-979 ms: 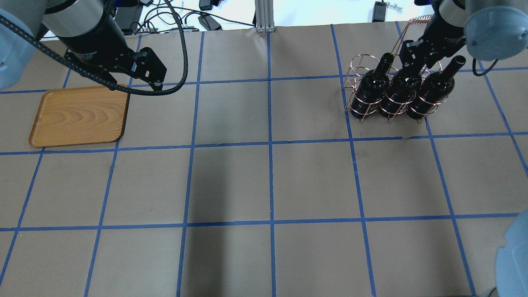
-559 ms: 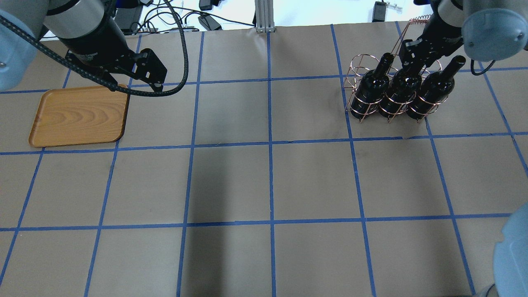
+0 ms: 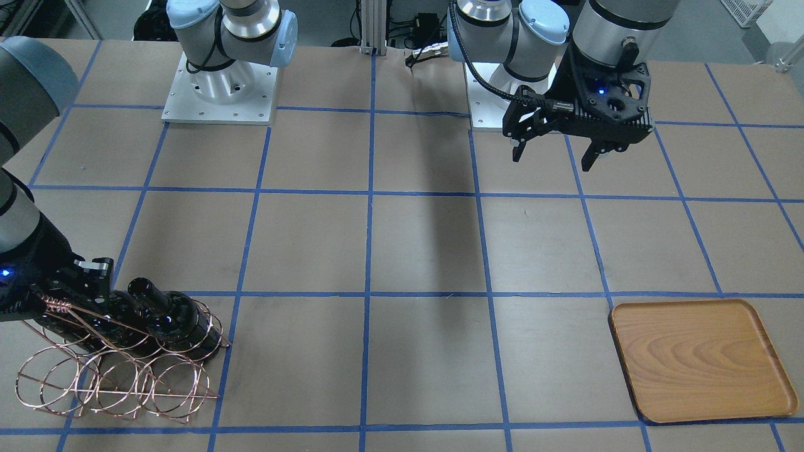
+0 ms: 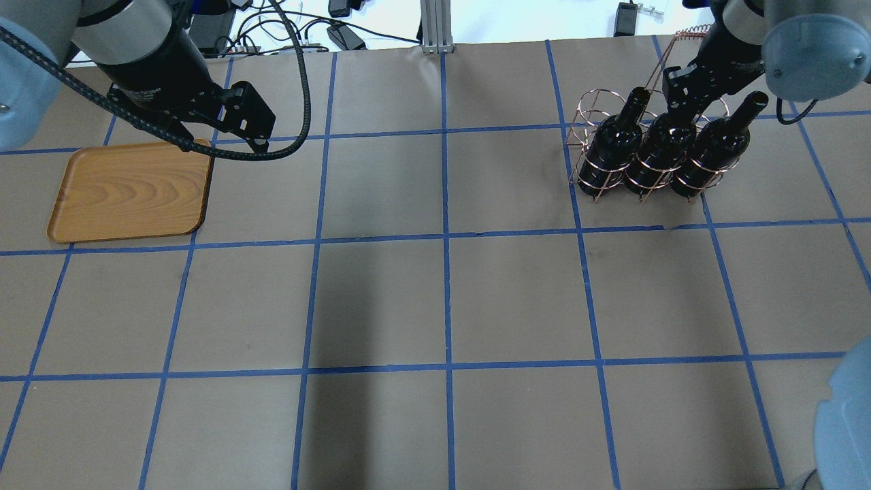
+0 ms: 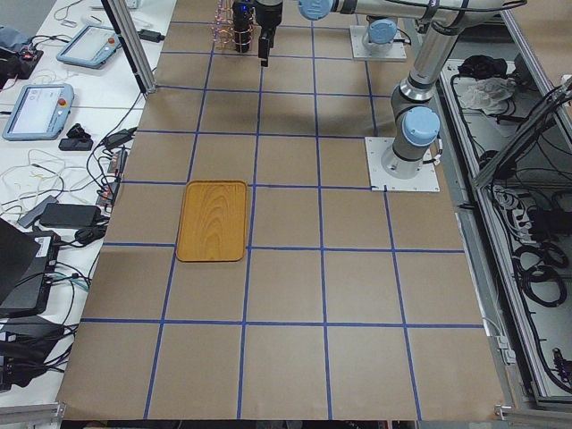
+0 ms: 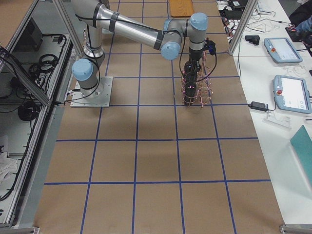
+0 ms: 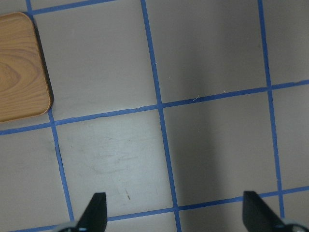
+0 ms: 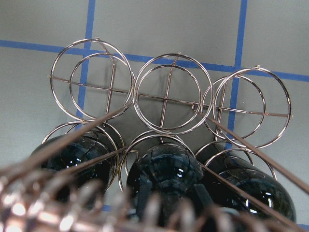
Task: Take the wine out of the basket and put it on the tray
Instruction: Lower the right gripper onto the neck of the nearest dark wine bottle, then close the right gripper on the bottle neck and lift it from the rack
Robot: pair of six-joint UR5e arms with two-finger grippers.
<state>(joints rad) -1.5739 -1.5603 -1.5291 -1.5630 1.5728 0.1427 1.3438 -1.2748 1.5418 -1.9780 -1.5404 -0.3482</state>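
Three dark bottles (image 3: 169, 317) stand in the basket (image 3: 119, 383), and none is on the tray (image 3: 703, 361) yet.

From across the table, the left gripper (image 3: 553, 161) hangs over bare table, well apart from the tray. Its fingers are spread wide with nothing between them. The right gripper (image 3: 94, 285) is down at the basket, half hidden by the wire handle (image 3: 69, 311).

From above, the right gripper sits over the neck of the middle wine bottle (image 4: 659, 146) — the other two necks poke out free on either side.

The right wrist camera looks straight down on that same bottle. Two dark fingers (image 8: 144, 195) sit close on either side of it. They seem to be closing on the neck, though blurry wire hides the tips.

The left wrist camera shows only table, a corner of the tray and two fingers far apart.

So I think the job is at the grab step. Next the bottle must go straight up, clear of its wire rings, or the light basket may come up too — then a long trip across to the tray.
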